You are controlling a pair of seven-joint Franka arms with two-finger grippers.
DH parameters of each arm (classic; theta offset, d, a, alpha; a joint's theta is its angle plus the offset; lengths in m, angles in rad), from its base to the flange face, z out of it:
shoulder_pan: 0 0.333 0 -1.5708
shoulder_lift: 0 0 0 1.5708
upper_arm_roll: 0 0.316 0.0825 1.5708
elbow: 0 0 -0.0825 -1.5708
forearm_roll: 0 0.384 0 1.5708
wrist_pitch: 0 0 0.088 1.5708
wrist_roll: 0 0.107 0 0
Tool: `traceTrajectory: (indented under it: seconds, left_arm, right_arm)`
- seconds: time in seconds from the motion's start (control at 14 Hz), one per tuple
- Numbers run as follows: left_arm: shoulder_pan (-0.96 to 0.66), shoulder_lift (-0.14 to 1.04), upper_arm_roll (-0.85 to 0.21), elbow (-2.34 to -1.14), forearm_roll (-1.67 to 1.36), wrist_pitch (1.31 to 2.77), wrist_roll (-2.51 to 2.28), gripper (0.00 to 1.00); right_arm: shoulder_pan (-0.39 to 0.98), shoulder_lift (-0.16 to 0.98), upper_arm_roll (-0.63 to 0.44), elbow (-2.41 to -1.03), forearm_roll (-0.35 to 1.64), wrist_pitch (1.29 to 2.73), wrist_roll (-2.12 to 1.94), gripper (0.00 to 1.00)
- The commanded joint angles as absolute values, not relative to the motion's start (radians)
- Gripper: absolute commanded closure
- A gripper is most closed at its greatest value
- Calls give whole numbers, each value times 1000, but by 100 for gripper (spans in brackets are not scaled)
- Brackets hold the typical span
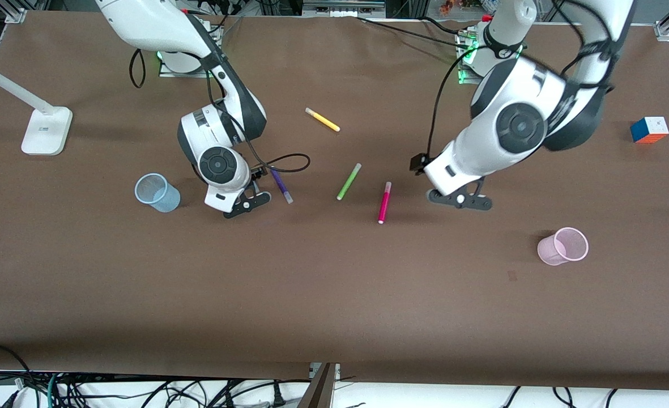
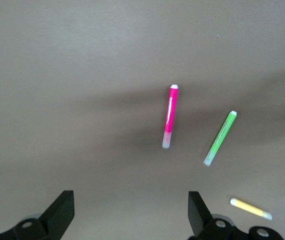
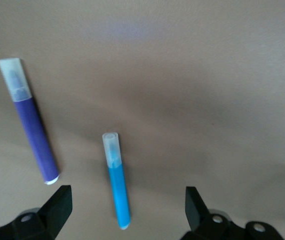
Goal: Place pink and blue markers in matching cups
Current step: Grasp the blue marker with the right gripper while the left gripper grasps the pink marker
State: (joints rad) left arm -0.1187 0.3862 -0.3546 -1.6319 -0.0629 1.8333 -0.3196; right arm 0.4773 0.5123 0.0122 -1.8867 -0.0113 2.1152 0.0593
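Claws (image 3: 123, 212) (image 2: 127, 215) wide open, empty.

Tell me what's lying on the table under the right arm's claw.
Under the open right claw lies the slim bright blue marker with its pale cap, flat on the brown table, beside the darker purple pen. The front view hides the blue one beneath the arm.

- Both arms (image 1: 504, 130) have glossy white shells with dark grey joint bands and round grey caps.
- Black cables loop loosely along each arm.
- A green light glows at each base.
- The left gripper (image 1: 460, 199) and right gripper (image 1: 247, 204) have flat black fingers.
- Silver screws sit at the finger (image 2: 57, 212) mounts in both wrist views.
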Motion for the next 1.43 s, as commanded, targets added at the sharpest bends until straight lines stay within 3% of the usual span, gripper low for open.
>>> traceTrajectory:
  seconds: [0.0,0.36,0.43,0.57,0.64,0.71,1.0,1.14,1.36]
  left_arm:
    - [-144,472,-359,-1614,-69,1912,-334,0]
    - [-221,632,-356,-1627,36,2097,-337,0]
    - [-232,652,-357,-1635,60,2136,-356,0]
    - [-241,696,-354,-1640,64,2178,-406,0]
    - [-242,716,-350,-1641,64,2196,-408,0]
    - [-242,724,-348,-1644,64,2203,-411,0]
    - [-242,741,-345,-1649,64,2210,-417,0]
    - [-241,771,-344,-1651,64,2255,-417,0]
    - [-241,788,-344,-1657,64,2284,-423,0]
  right_arm:
    - [502,515,3,-1945,0,2195,61,0]
    - [520,561,3,-1945,2,2243,90,0]
    - [520,563,3,-1945,2,2247,91,15]
    - [518,563,3,-1945,2,2249,91,71]
    - [518,563,3,-1945,2,2253,91,90]
    - [518,564,3,-1945,2,2261,91,100]
    - [515,558,0,-1936,0,2281,75,100]
    - [509,497,-12,-1908,-2,2270,10,100]
    - [505,390,-63,-1859,-2,2145,-116,100]
